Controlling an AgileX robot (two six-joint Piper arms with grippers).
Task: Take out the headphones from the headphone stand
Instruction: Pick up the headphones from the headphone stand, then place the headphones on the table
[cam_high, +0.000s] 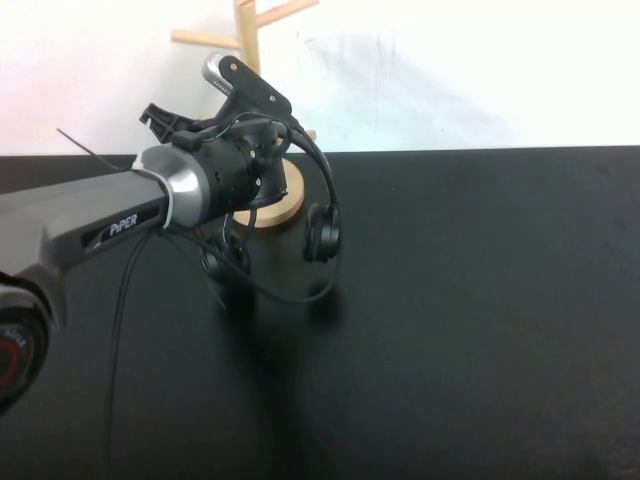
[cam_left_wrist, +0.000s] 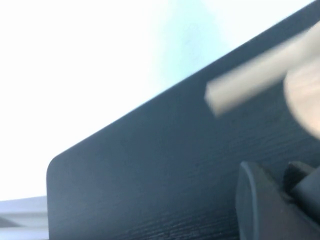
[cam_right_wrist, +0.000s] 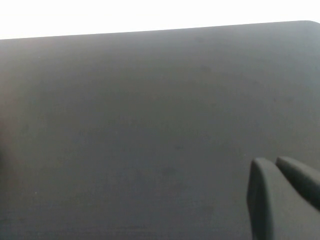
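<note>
The light wooden headphone stand (cam_high: 243, 22) stands at the table's back, left of centre, with its round base (cam_high: 276, 208) partly hidden by my left arm. The black headphones hang at my left gripper (cam_high: 275, 120): the thin headband (cam_high: 322, 168) curves down to one ear cup (cam_high: 322, 232), and the other ear cup (cam_high: 226, 260) hangs below the wrist. The left gripper looks shut on the headband, just in front of the pole. The left wrist view shows one finger (cam_left_wrist: 256, 205), a blurred wooden peg (cam_left_wrist: 252, 82) and the disc base (cam_left_wrist: 306, 95). My right gripper (cam_right_wrist: 277, 172) is shut and empty over bare table; it is out of the high view.
The black table (cam_high: 480, 300) runs to a white wall at the back. The left arm's thin black cable (cam_high: 120, 300) hangs below the arm.
</note>
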